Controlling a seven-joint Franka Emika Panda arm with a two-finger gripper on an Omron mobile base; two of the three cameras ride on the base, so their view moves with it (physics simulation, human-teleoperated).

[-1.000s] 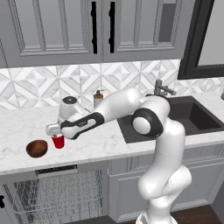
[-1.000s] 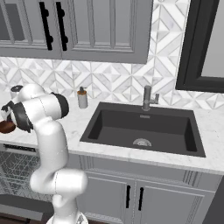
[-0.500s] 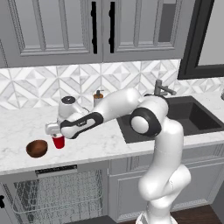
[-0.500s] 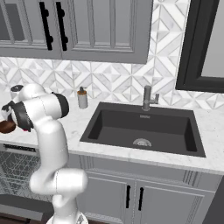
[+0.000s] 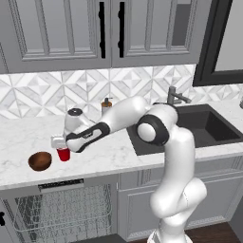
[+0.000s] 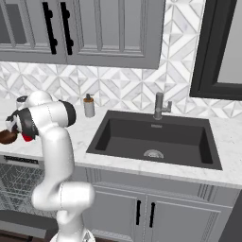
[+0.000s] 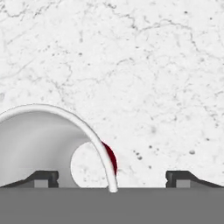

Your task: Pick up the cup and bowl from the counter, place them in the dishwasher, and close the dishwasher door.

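Item one: small red tapered plastic cup (image 5: 62, 154) with a white rim and white inside. I see it upright on the long white marble-look counter (image 5: 109, 154), near the front edge and left of the dark sink (image 5: 190, 128). In the hand view its white rim (image 7: 65, 114) arcs across the lower left, the pale floor of the cup shows inside it, and a sliver of red wall (image 7: 110, 158) peeks past the rim on the right.

Item two: small round dark brown wooden-looking bowl (image 5: 40, 161). It sits just left of the cup, on the same counter, apart from it by a narrow gap. From the right base view I catch only its brown edge (image 6: 7, 137) beside the arm.

Item three: two-finger gripper (image 5: 59, 141), directly above the cup. I read its jaws as spread wide; in the hand view one dark finger tip (image 7: 41, 177) lies over the cup's mouth and the other (image 7: 183, 177) lies over bare marble, so the near rim passes between them. Nothing is clamped.

Item four: dishwasher (image 5: 64, 211) below the counter, under the cup and bowl, its grey wire rack exposed.

Item five: grey soap dispenser bottle (image 5: 107, 105) with a brown top, at the far side of the counter by the tiled wall.
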